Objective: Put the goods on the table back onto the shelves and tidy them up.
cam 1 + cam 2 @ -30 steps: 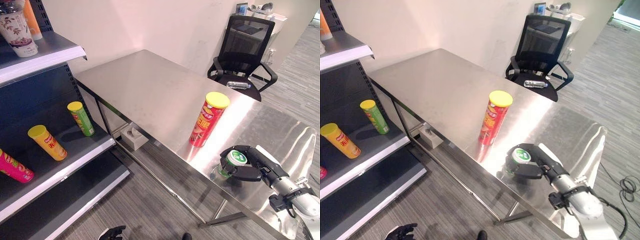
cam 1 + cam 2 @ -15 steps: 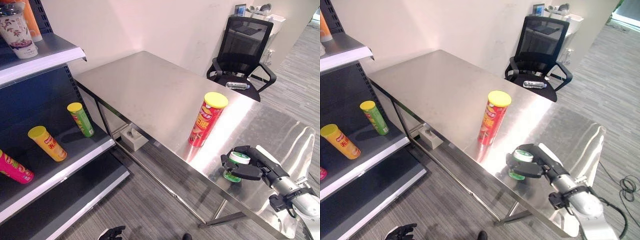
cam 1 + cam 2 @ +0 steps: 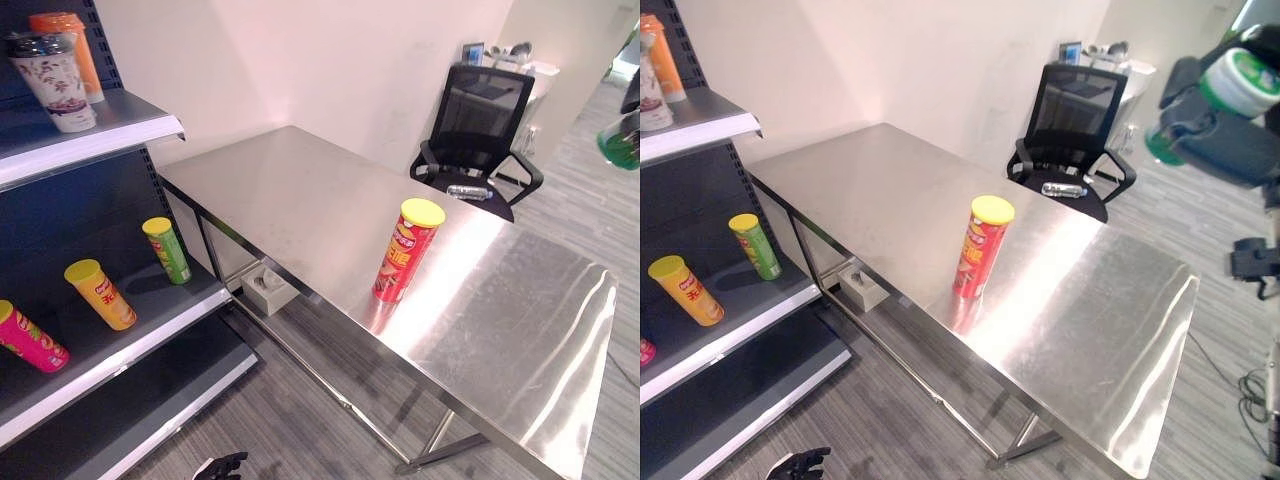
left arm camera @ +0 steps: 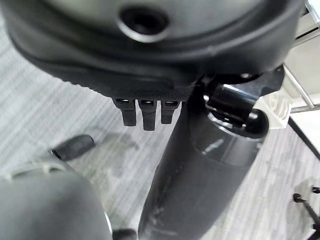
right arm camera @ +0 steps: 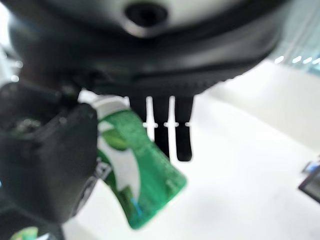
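Note:
My right hand [image 3: 1230,140] is raised high at the right, well above the steel table [image 3: 300,190], shut on a green can with a white lid [image 3: 1238,80]. In the right wrist view the green can [image 5: 145,175] sits between the thumb [image 5: 45,165] and the fingers [image 5: 165,125]. Its green end [image 3: 620,145] shows at the right edge of the left eye view. A red can with a yellow lid [image 3: 405,250] stands upright near the table's middle. My left hand [image 3: 220,465] hangs low over the floor with relaxed fingers, holding nothing.
The shelf unit on the left holds a green can [image 3: 168,250], a yellow can [image 3: 100,293] and a pink can [image 3: 30,340] on its lower board, and a patterned cup [image 3: 55,80] and an orange container [image 3: 65,25] above. A black office chair [image 3: 480,120] stands behind the table.
My right hand has lifted the green can off the table's near right corner, up and to the right. The camera has shifted too. The red can has stayed put.

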### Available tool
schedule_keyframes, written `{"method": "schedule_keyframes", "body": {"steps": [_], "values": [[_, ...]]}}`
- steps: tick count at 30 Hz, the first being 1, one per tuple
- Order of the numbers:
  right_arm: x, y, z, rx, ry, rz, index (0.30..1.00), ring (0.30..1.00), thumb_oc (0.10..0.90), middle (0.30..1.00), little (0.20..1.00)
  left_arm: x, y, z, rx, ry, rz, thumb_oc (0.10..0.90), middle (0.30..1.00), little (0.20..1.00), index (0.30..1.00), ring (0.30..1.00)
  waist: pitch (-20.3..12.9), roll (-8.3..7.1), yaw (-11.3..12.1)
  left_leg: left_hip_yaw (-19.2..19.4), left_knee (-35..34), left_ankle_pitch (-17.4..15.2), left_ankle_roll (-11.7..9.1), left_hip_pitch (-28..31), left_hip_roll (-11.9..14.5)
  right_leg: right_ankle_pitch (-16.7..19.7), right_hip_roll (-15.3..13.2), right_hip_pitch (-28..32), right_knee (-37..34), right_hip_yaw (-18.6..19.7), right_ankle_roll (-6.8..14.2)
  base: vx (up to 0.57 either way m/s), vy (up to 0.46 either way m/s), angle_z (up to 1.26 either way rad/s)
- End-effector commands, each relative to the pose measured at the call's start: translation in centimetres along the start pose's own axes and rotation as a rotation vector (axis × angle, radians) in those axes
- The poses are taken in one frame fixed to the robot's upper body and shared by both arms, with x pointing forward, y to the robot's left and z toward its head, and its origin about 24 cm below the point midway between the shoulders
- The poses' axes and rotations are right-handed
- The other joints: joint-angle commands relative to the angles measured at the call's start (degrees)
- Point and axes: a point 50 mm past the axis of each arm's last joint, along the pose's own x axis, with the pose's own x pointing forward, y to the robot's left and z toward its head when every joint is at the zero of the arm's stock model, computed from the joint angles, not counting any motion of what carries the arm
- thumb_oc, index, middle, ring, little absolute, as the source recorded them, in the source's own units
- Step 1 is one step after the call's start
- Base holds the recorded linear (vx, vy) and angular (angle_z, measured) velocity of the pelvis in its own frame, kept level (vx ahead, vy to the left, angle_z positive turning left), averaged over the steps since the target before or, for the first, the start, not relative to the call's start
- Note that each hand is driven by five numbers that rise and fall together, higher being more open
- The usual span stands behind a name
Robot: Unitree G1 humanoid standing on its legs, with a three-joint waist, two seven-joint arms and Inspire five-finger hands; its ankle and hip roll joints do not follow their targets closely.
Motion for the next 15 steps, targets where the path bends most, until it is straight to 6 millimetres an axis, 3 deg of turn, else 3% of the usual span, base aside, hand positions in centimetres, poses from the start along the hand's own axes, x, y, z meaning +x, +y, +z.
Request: {"method": "schedule_keyframes", "body": {"steps": [1,7,9,12,15], "values": [[2.6,-2.0,4.0,-0.003,-0.235,-0.158,0.300,0.300,0.400,0.300,0.300,0.4,1.1,2.9,0.037,-0.099,0.037,0.800,0.900,0.900,0.900,0.900,-0.44,0.25,3.58,1.86,0.46,1.43,-1.98,-1.27,3.95,-3.29,-1.26,3.79,0.34,-0.64,2.98,-0.02,-0.032,0.15],[4.6,-0.3,5.6,0.035,-0.313,-0.088,0.300,0.300,0.400,0.300,0.300,0.4,1.5,2.6,0.022,-0.089,0.059,0.800,0.900,0.900,0.900,0.900,-0.50,0.35,4.48,1.23,0.46,1.93,-2.31,-1.43,4.37,-3.71,-0.82,4.25,0.34,-1.27,2.56,-0.01,-0.032,0.13],[6.2,1.6,6.9,0.067,-0.370,-0.019,0.300,0.300,0.400,0.300,0.300,0.3,2.1,3.0,0.008,-0.105,0.086,0.800,0.900,0.900,0.900,0.900,-0.30,0.26,6.87,0.19,0.46,3.18,-3.10,-2.06,5.38,-4.57,-0.01,4.81,0.34,-2.92,1.89,-0.03,-0.127,0.17],[6.8,2.3,7.3,0.084,-0.386,-0.005,0.300,0.300,0.400,0.300,0.300,0.3,2.2,3.0,-0.011,-0.111,0.094,0.800,0.900,0.900,0.900,0.900,-0.20,0.59,6.96,-0.36,0.46,3.64,-3.51,-2.53,5.76,-4.91,0.34,5.05,0.34,-3.85,1.70,-0.02,-0.066,0.26],[7.9,3.8,8.4,0.141,-0.438,0.020,0.300,0.300,0.400,0.300,0.300,0.1,2.6,3.3,-0.033,-0.129,0.125,0.800,0.900,0.900,0.900,0.900,1.70,1.05,10.27,-3.14,2.33,6.10,-5.23,-5.20,6.93,-6.77,1.20,6.82,0.34,-8.22,0.36,-0.07,-0.105,0.83]]}}
